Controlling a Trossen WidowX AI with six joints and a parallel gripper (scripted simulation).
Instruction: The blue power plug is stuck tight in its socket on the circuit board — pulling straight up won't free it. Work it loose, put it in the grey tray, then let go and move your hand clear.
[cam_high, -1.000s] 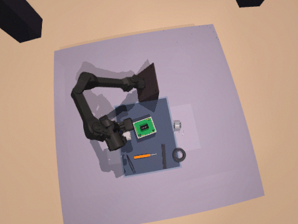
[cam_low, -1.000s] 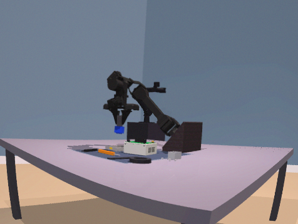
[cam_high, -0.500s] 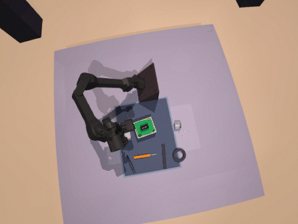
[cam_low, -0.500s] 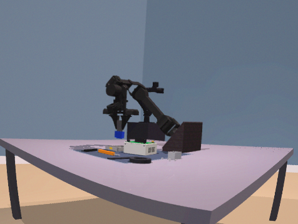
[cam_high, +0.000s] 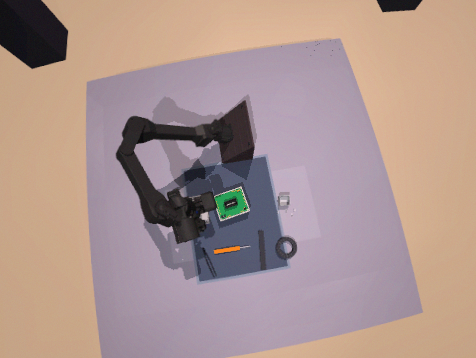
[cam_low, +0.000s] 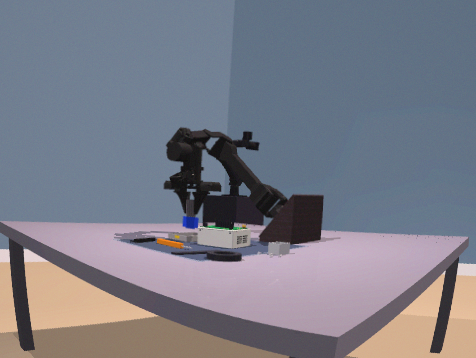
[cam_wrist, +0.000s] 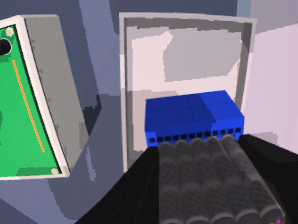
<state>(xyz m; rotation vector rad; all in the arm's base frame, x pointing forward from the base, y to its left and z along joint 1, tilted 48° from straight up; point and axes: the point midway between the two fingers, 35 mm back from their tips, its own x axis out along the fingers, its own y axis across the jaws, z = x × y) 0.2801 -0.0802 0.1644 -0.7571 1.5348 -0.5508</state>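
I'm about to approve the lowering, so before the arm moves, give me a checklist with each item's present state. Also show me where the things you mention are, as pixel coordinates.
1. Blue plug (cam_low: 190, 222) (cam_wrist: 192, 114) out of the socket (cam_high: 230, 203): ok
2. Gripper (cam_low: 191, 212) shut on the plug's grey cable (cam_low: 190, 207) (cam_wrist: 212, 180): ok
3. Plug over the grey tray (cam_low: 181, 236) (cam_wrist: 123, 90): ok, seemingly
4. Plug resting in the tray: not ok, held above
5. Socket pins undamaged: cannot tell
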